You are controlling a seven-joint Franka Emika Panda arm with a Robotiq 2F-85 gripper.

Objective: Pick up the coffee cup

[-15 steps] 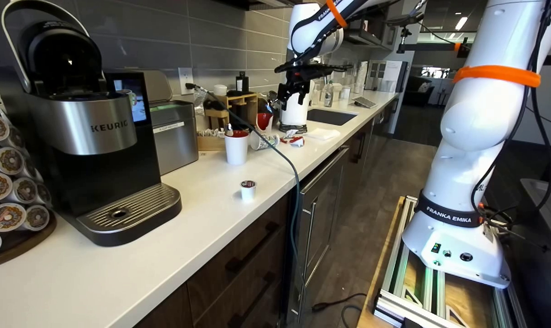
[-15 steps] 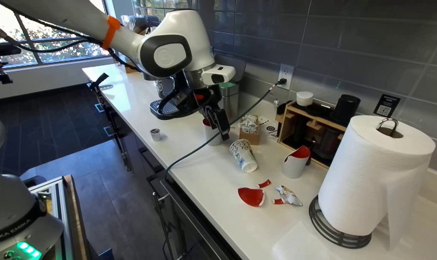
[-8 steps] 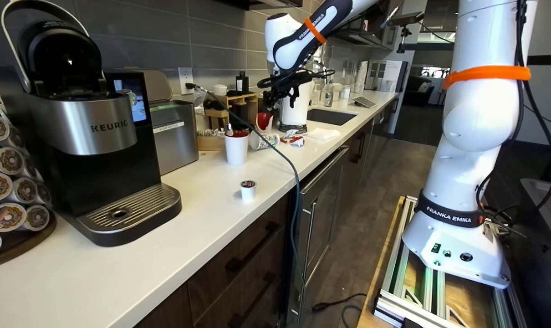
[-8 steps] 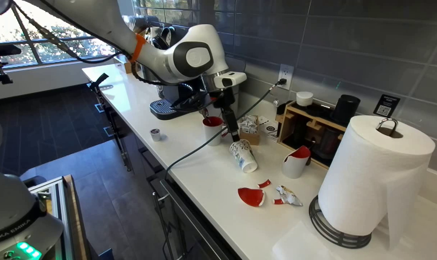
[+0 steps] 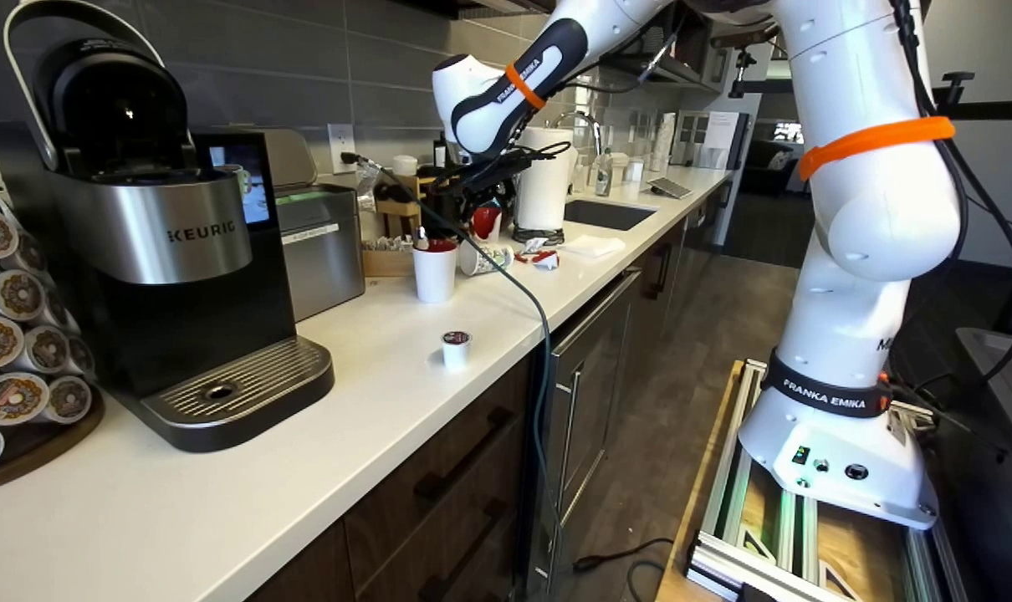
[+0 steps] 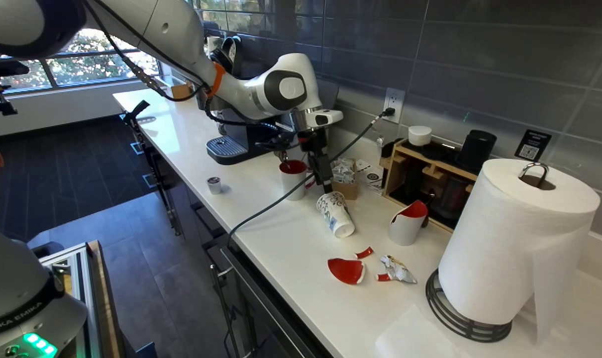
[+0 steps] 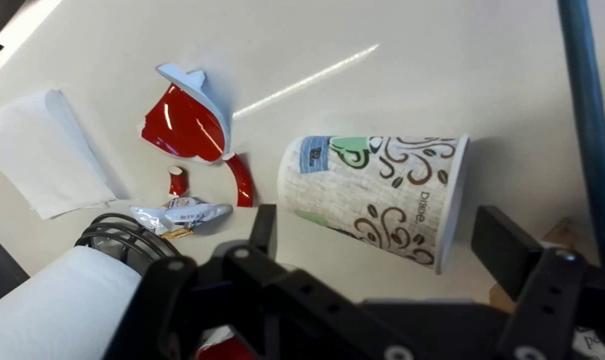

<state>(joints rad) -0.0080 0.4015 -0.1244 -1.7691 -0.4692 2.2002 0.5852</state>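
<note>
A patterned paper coffee cup [image 6: 336, 214] lies on its side on the white counter. In the wrist view the cup [image 7: 367, 195] has its rim to the right and its base to the left. In an exterior view the cup [image 5: 485, 258] lies partly behind the cable. My gripper [image 7: 381, 220] is open, its fingers [image 7: 265, 230] apart and nothing between the pads. The fingertips point down above the cup, one toward its base side and one past its rim in the wrist view. In an exterior view the gripper [image 6: 327, 188] appears just over the cup's rim; it is not touching the cup.
A dark cable [image 6: 276, 200] crosses the counter beside the cup. An upright white cup with red inside [image 6: 293, 185] stands close by. A broken cup [image 6: 404, 229], red shards [image 6: 347, 271], a wrapper [image 6: 398, 270] and a paper towel roll [image 6: 510, 248] are on the counter. A coffee pod [image 5: 456, 351] stands nearer the coffee machine.
The arm has swung toward the wall and come down, bringing the open gripper from higher up to just above the cup. The cup and the other things on the counter have not moved.
</note>
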